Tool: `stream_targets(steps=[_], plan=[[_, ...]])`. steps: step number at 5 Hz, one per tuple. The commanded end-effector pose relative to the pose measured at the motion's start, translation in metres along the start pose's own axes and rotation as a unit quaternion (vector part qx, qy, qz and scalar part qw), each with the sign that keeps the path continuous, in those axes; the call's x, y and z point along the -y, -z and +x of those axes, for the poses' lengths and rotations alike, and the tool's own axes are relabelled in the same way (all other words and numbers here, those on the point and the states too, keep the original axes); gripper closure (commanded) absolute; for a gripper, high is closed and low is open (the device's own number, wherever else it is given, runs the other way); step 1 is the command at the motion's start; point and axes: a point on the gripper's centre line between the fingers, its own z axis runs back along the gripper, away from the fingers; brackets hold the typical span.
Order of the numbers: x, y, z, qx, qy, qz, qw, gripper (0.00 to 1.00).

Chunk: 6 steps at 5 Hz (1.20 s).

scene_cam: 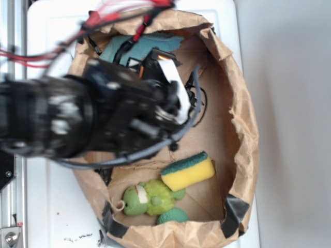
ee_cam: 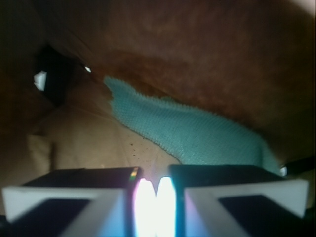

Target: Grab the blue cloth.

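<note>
The blue cloth (scene_cam: 160, 41) is a pale teal terry rag lying flat at the far end of a brown paper bag's floor, partly hidden by my arm in the exterior view. In the wrist view the cloth (ee_cam: 197, 131) stretches from the centre to the right, just ahead of my fingertips and against the bag wall. My gripper (ee_cam: 155, 197) is shut, its bright pads touching with nothing between them. It hangs over bare paper just short of the cloth's near edge. In the exterior view the gripper (scene_cam: 170, 90) sits below the cloth, blurred.
The brown paper bag (scene_cam: 243, 119) has raised crumpled walls all round. A yellow sponge with a green top (scene_cam: 189, 171) and a green plush toy (scene_cam: 150, 199) lie at its near end. Red and black cables (scene_cam: 103, 20) trail over the far rim.
</note>
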Motion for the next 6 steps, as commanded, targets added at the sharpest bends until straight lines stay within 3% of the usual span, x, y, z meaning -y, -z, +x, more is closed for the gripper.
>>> stream_targets(steps=[1, 2, 3, 6], plan=[[-0.003, 0.005, 0.006, 0.028, -0.065, 0.019, 0.997, 0.0], [-0.001, 0.008, 0.004, 0.037, -0.07, 0.02, 0.997, 0.0], [0.004, 0.016, 0.002, 0.062, -0.091, 0.031, 0.993, 0.0], [0.026, 0.032, 0.004, 0.087, -0.155, 0.074, 0.981, 0.0]])
